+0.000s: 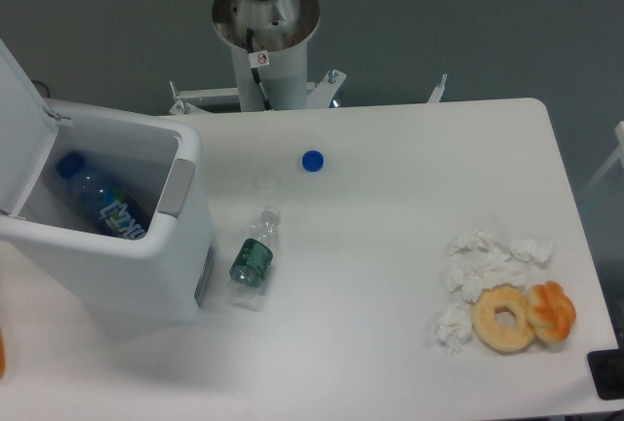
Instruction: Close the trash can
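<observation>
A large white plastic trash can (146,265) stands open, its flat lid (21,129) raised, a blue-capped bottle (102,202) inside; the gripper is out of frame, its state unknowable.

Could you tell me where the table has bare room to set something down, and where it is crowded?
The widest bare stretch of the table lies between the small bottle and the crumpled tissues, running back past the blue cap to the far right corner. It is crowded at the left, around the open trash can, and at the near right, where the tissues touch the donut and pastry.

Bottle (253,260) beside trash can (136,265)
</observation>
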{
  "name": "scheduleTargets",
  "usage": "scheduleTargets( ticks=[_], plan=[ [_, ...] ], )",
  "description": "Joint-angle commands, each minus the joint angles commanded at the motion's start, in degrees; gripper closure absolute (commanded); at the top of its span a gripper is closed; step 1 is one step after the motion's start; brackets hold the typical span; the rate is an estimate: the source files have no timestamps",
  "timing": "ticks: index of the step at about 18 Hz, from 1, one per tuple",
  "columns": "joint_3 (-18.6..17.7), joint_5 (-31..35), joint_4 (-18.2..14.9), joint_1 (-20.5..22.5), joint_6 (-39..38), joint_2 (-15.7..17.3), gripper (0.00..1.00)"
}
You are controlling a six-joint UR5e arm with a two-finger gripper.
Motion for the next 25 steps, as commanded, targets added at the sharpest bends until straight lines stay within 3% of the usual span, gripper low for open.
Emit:
scheduleTargets(
  ticks=[12,25],
  plan=[
    [0.09,0.88,-0.17,0.44,0.79,-2.11,0.0],
    [-1.49,3.86,-0.35,10.8,10.54,-1.94,0.0]
  ],
)
